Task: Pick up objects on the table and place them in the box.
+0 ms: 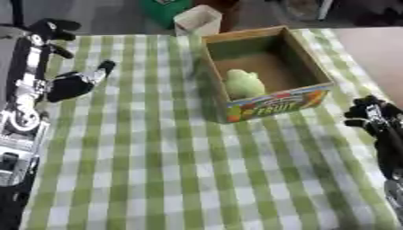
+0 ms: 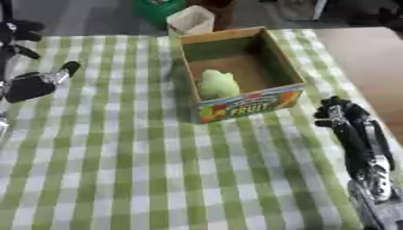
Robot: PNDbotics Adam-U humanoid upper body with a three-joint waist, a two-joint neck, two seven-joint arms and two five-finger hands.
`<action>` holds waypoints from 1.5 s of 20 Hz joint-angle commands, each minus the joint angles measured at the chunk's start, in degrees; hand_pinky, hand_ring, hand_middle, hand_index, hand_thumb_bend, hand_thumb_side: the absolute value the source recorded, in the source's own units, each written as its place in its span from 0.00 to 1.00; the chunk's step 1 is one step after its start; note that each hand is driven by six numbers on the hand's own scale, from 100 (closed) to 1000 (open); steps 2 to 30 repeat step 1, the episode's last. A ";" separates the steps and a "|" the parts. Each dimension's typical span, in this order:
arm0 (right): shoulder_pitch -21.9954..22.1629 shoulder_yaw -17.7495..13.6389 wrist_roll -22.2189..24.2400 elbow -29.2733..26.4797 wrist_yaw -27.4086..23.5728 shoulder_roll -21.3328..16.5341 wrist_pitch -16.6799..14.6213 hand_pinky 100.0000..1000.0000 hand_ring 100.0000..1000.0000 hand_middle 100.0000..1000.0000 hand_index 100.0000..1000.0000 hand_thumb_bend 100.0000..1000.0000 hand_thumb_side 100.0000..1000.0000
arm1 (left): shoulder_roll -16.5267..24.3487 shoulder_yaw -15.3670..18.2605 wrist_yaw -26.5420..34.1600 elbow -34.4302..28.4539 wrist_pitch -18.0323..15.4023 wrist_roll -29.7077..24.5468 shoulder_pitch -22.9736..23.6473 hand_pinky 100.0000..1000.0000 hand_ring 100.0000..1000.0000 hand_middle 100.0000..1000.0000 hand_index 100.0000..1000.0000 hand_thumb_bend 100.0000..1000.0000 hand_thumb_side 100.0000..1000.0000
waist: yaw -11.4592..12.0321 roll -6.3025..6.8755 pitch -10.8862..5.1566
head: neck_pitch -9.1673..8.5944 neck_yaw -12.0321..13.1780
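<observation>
A pale yellow-green object [image 1: 244, 83], rounded and lumpy like a soft toy or a plastic fruit, is seen lying inside the cardboard box [image 1: 271, 107], against the near wall and toward the left corner. It is judged to be light and somewhat yielding, unlikely to break, and its matte, rounded surface is best taken across its widest part between thumb and fingers, should it ever need to be lifted out. The box is open at the top, brown inside, with a coloured fruit label printed on its near face; it stands toward the far side of the desk [image 1: 181, 170], which is covered with a green-and-white checked cloth. No further loose object can be made out on the cloth, so the task is judged to be nearly or wholly finished. The left hand [image 1: 78, 82] is held above the left edge of the desk, well apart from the box, its fingers mostly gathered in with one stretched toward the box, and nothing is held in it. The right hand [image 2: 340, 114] is seen just right of the box, near its front corner; its fingers are curled inward and nothing is gripped. A white container [image 1: 198, 20] stands beyond the box.
</observation>
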 commanded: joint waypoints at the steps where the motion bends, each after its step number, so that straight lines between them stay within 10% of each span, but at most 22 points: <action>1: -0.49 -0.63 -0.22 -1.04 0.31 -1.39 -0.01 0.57 0.59 0.50 0.62 0.00 0.56 | 3.36 1.28 9.79 -0.73 -1.14 0.10 -0.24 0.52 0.70 0.67 0.72 0.57 0.04 | 0.05 -0.12 -0.86 | 0.31 -0.11; 30: -0.49 -0.63 -0.22 -1.04 0.31 -1.39 -0.01 0.57 0.59 0.50 0.62 0.00 0.56 | 3.36 1.28 9.79 -0.73 -1.14 0.10 -0.24 0.52 0.70 0.67 0.72 0.57 0.04 | 0.05 -0.12 -0.86 | 0.31 -0.11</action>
